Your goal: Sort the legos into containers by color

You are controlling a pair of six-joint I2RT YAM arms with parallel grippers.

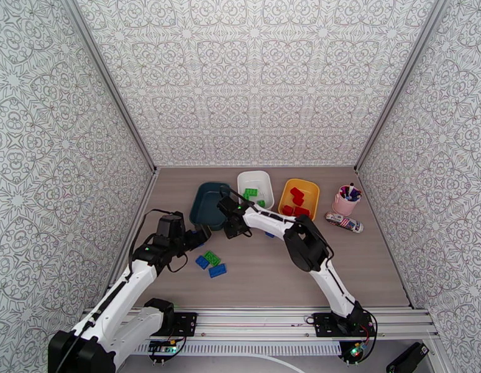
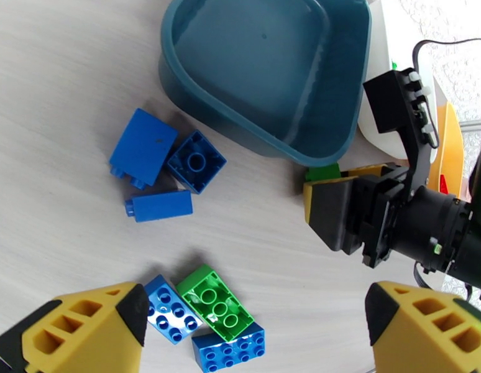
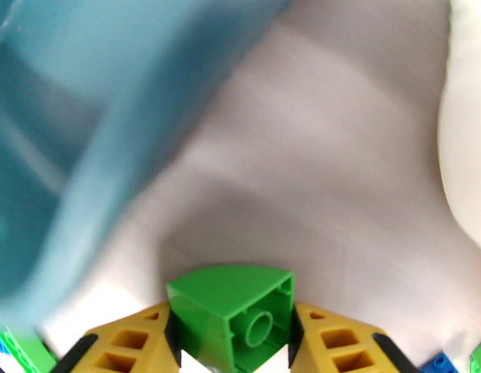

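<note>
The pale wood-grain counter (image 1: 365,268) carries a teal tub (image 1: 203,211). To its right sit a white tub (image 1: 256,176), yellow tub (image 1: 302,183) and pink cup (image 1: 345,205). On its near side lie loose blue legos (image 1: 217,270) and a green lego (image 1: 211,258).

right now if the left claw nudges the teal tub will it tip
Probably slides instead: the teal tub looks empty, so likely light. It is shallow and wide, so unlikely to tip. Smooth plastic may skid.

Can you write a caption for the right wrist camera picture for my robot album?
The right gripper pinches a green lego over the table, between the blurry teal tub and the white tub.
</note>
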